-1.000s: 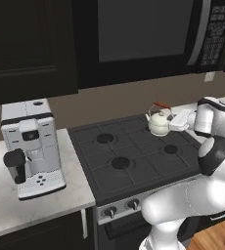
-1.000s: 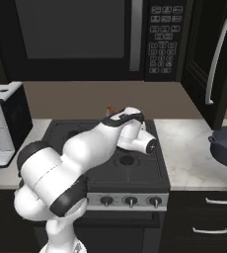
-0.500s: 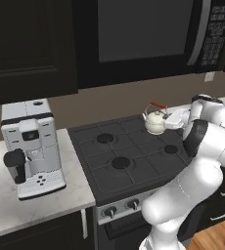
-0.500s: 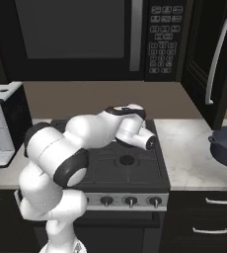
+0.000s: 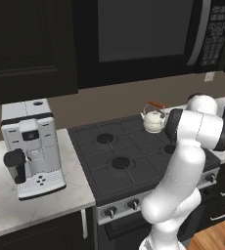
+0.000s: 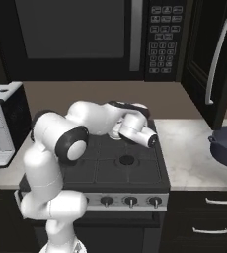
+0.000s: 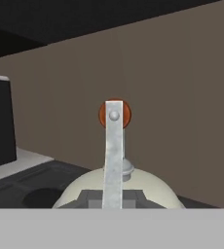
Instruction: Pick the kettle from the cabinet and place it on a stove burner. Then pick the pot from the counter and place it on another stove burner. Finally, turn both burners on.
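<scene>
Here the small cream-white kettle with its thin arched handle and orange-red top sits on the back right part of the black stove, its base on the dark grey grate near the brown back wall. In the hand view the kettle's domed lid and knob rise just in front of the camera, the grey handle strap standing upright and edge-on, the orange-red grip at its top. The gripper's own fingertips are hidden in the pictures; the pincer is clenched, and whether it clasps the handle cannot be told. The white arm reaches across the stove towards the back. The wide dark navy-blue pot rests on the white-grey marbled counter right of the stove, well apart from the kettle; its inside cannot be seen.
</scene>
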